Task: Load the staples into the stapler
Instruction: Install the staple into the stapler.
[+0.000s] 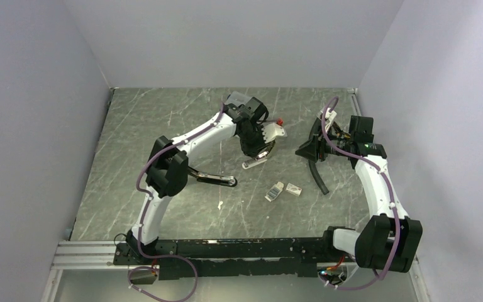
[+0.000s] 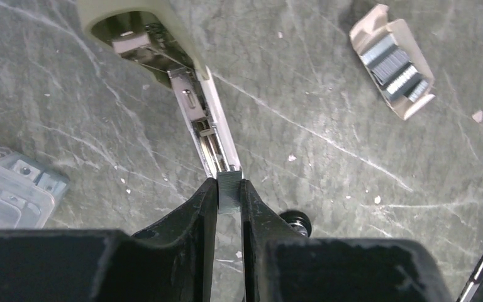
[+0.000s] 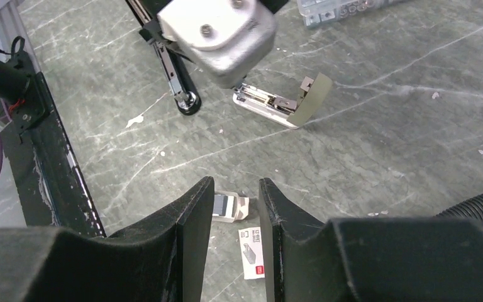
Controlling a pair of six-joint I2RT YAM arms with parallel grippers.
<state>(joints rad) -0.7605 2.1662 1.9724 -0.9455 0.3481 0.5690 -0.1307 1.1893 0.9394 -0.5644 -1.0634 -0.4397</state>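
The stapler (image 2: pixel 204 119) lies open on the table, its beige lid (image 2: pixel 126 19) swung back and its metal channel bare. My left gripper (image 2: pixel 228 182) is shut on a short silvery strip of staples (image 2: pixel 229 192), held at the near end of the channel. In the top view the left gripper (image 1: pixel 256 153) stands over the stapler (image 1: pixel 258 161). The cardboard tray (image 2: pixel 395 69) with more staples lies to the right. My right gripper (image 3: pixel 236 185) is open and empty beyond the tray (image 3: pixel 229 206) and the white sleeve with its red mark (image 3: pixel 253 251).
A clear compartment case (image 2: pixel 6 189) lies just left of the stapler in the left wrist view. A black bar-shaped tool (image 1: pixel 214 179) lies left of centre. A black hose (image 1: pixel 317 176) lies below the right gripper (image 1: pixel 304 151). Grey walls enclose the table.
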